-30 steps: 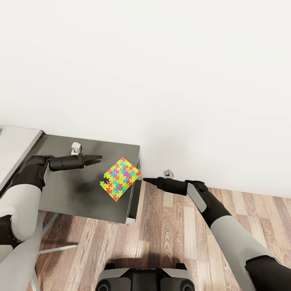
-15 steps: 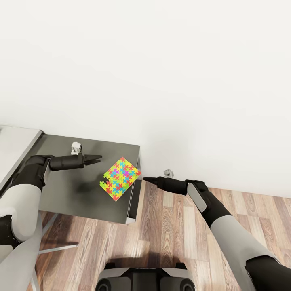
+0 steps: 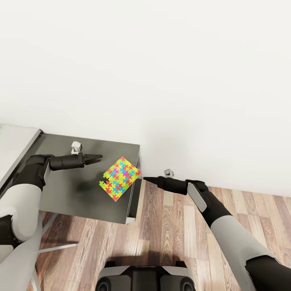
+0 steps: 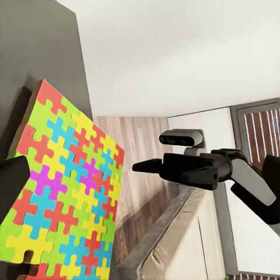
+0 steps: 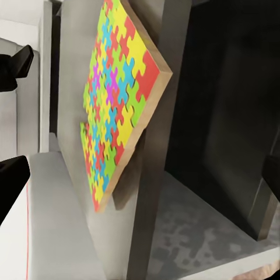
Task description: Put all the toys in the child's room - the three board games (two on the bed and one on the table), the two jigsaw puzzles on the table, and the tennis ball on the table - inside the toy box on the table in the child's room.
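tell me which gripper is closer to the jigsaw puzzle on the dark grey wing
Left, narrowly. The left gripper hovers over the wing beside the jigsaw puzzle; the right gripper sits off the wing's edge, over the floor.

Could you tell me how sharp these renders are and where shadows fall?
Head view: evenly lit and sharp, with a soft shadow on the dark grey wing below the left gripper. Left wrist view: the jigsaw puzzle is crisp, the near fingertip a dark blur. Right wrist view: the puzzle's colours smear slightly up close, with mottled shading beneath the desk.
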